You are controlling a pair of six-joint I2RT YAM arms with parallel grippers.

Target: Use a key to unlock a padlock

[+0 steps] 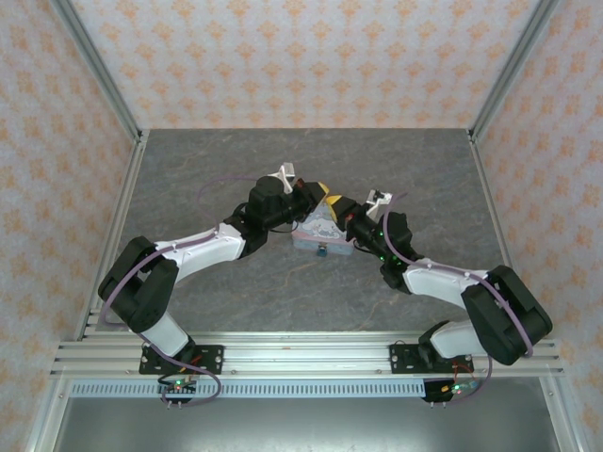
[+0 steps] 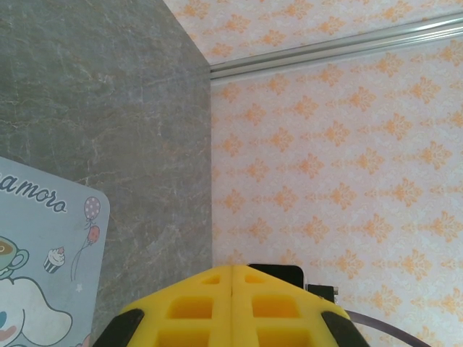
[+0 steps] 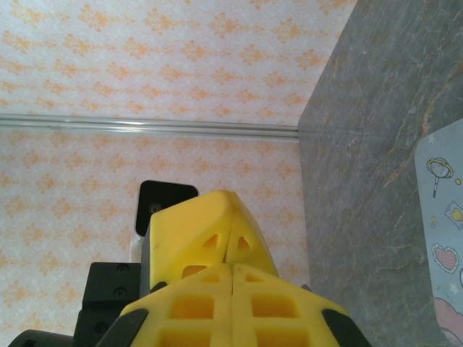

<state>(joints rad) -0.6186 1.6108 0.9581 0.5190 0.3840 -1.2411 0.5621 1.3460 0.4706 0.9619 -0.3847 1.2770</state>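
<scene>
My left gripper (image 1: 322, 192) and right gripper (image 1: 335, 205) meet tip to tip above the far edge of the pale cartoon tin (image 1: 318, 232). A tiny teal padlock (image 1: 322, 250) sits at the tin's near side, apart from both grippers. In the left wrist view the yellow fingers (image 2: 195, 307) are pressed together with nothing showing between them. The right wrist view has its own fingers (image 3: 275, 307) shut the same way, with the left gripper's yellow fingers (image 3: 195, 228) just beyond their tips. The key is hidden.
The tin's printed lid shows at the lower left of the left wrist view (image 2: 43, 246) and at the right edge of the right wrist view (image 3: 445, 217). Patterned walls (image 1: 301, 56) enclose the grey table (image 1: 188, 169) on three sides.
</scene>
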